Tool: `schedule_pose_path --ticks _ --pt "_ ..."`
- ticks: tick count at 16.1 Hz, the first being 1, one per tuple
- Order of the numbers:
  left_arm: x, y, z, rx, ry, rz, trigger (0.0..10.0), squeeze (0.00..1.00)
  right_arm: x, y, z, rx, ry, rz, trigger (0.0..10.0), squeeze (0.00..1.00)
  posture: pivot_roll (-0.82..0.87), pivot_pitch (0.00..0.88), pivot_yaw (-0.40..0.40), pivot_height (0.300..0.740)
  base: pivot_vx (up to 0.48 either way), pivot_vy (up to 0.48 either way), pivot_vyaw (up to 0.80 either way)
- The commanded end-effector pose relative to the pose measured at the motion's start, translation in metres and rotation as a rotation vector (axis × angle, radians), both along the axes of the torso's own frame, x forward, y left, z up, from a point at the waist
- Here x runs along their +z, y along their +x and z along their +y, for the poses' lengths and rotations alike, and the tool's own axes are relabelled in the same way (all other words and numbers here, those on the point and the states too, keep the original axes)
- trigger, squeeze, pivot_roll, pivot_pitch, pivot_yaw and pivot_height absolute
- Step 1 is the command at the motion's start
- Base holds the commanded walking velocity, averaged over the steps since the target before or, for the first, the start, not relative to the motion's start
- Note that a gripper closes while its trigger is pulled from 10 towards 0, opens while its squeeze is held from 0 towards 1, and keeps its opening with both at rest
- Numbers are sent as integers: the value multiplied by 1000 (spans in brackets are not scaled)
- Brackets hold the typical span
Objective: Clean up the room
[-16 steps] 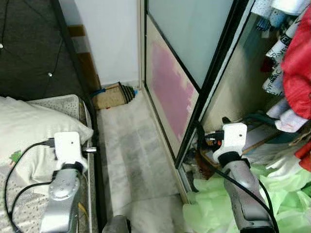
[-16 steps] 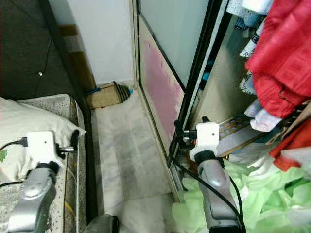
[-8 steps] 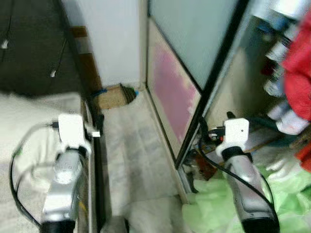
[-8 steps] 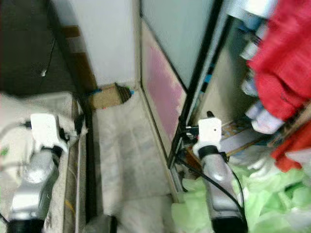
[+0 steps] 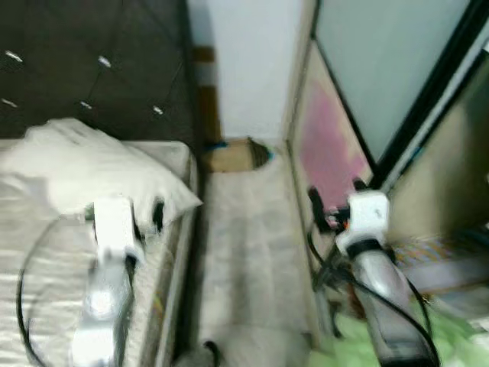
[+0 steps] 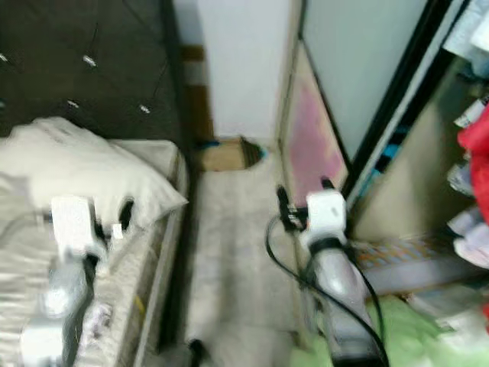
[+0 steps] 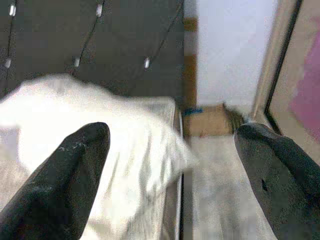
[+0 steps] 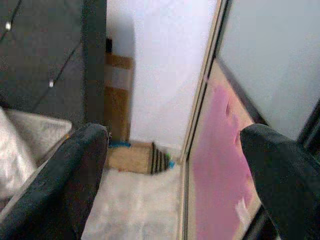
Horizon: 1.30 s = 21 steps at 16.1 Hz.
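The picture is blurred by motion. My left gripper (image 5: 122, 210) hangs open over the bed (image 5: 46, 260), near the front corner of a white pillow (image 5: 99, 164); the left wrist view shows the pillow (image 7: 100, 130) past its empty fingers (image 7: 75, 165). My right gripper (image 5: 336, 195) is open and empty above the floor aisle (image 5: 252, 245), close to the sliding wardrobe door (image 5: 328, 145) with a pink patch. A brown cardboard box (image 8: 132, 157) lies on the floor against the white wall ahead.
A dark tufted headboard (image 5: 92, 69) rises behind the bed. A narrow strip of pale marble floor runs between bed and wardrobe. Light green fabric (image 5: 458, 336) is heaped at the lower right, and a red garment (image 6: 475, 153) hangs in the wardrobe.
The whole view has swung left: bed, pillow and headboard now take up more of it, and the wardrobe's clothes have slid off to the right. Both arms keep their raised pose.
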State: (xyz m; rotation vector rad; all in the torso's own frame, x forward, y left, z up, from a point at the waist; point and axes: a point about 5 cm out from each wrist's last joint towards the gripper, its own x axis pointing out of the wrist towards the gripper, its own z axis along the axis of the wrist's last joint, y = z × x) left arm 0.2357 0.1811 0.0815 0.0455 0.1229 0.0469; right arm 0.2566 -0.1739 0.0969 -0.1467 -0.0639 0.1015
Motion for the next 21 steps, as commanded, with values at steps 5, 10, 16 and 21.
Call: schedule_pose_path --ticks 5,10,16,21 --pt "-15 -16 -8 -74 53 42 10000 0 -17 -11 -4 -22 43 96 10000 0 58 0 -50 740 0 0 800" --pt "-16 0 8 -75 177 0 10000 0 -3 7 6 6 8 7 10000 0 40 9 -47 740 0 0 800" --pt "2 23 11 61 147 -36 10000 0 7 19 -2 -27 43 13 10000 0 38 0 -63 740 0 0 800" --pt "4 24 18 -6 72 -58 10000 0 11 10 3 1 26 -15 10000 0 18 0 -30 740 0 0 800"
